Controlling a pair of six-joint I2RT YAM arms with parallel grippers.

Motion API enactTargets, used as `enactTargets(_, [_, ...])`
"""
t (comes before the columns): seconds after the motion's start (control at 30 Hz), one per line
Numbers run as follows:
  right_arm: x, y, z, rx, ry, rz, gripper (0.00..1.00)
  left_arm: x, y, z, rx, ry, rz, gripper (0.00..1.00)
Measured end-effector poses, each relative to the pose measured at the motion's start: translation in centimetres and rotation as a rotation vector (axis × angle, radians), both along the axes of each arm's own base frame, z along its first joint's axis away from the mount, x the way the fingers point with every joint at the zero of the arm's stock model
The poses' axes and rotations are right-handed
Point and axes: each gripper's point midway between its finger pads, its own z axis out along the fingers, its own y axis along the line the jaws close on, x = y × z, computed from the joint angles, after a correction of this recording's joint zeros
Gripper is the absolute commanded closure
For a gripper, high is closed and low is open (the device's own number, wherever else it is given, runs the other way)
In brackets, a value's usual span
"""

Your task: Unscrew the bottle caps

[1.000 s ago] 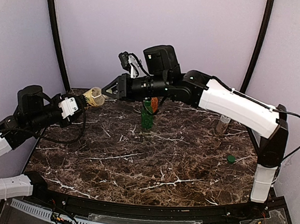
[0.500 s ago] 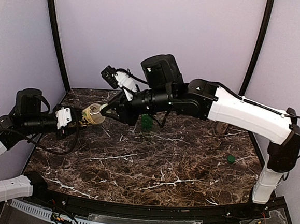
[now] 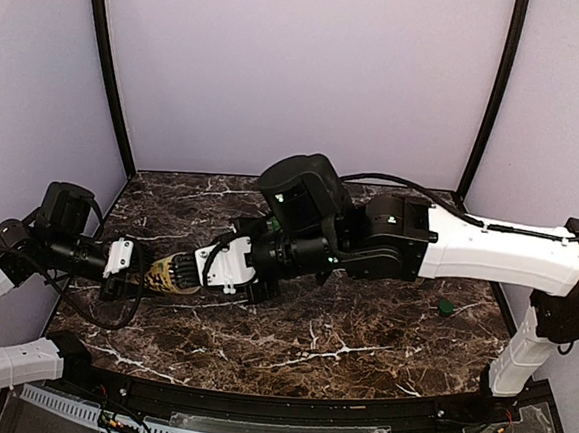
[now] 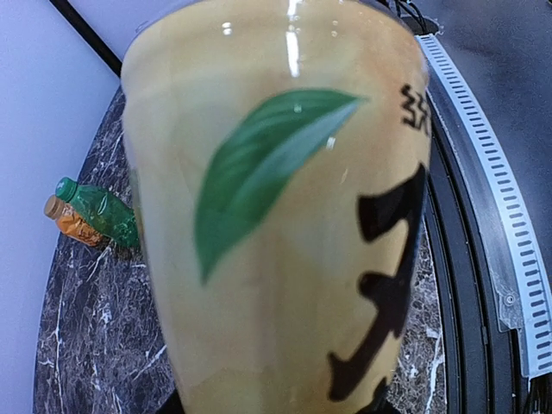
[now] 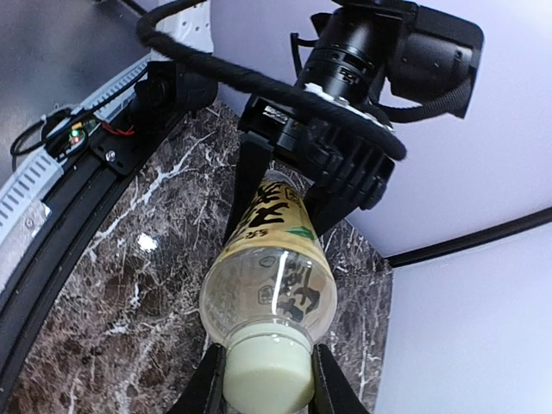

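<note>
Jaws of left gripper [image 3: 148, 274] clamp the tall yellow labelled plastic bottle [image 3: 173, 274], held sideways well above the dark marble tabletop [image 3: 339, 351], right gripper [image 5: 266, 379] jaws pinch its cream cap [image 5: 264, 366], not yet off; small green cap [image 3: 446, 308] lies loose far right, so probably one done.

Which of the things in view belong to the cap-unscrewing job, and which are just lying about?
Job: yellow bottle, held by the left fingers; its cream cap, pinched by the right fingers; green bottle and orange bottle, capped, waiting.
Lying about: loose green cap on the table.
</note>
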Motion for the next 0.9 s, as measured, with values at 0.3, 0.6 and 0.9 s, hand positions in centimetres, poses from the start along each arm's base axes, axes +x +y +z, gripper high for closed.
enactTargets(0.3, [-0.4, -0.2, -0.8, -0.076, -0.314, 0.090, 1.00, -0.7, 0.1, -0.6, 0.019, 0.012, -0.035, 0.90])
enactTargets(0.6, [0.3, 0.2, -0.5, -0.063, -0.381, 0.074, 0.33, -1.1, -0.2, -0.3, 0.001, 0.023, -0.058, 0.91])
enactTargets(0.9, [1.0, -0.4, 1.4, 0.039, -0.336, -0.014, 0.02, -1.5, -0.5, 0.1, -0.021, 0.027, -0.073, 0.91])
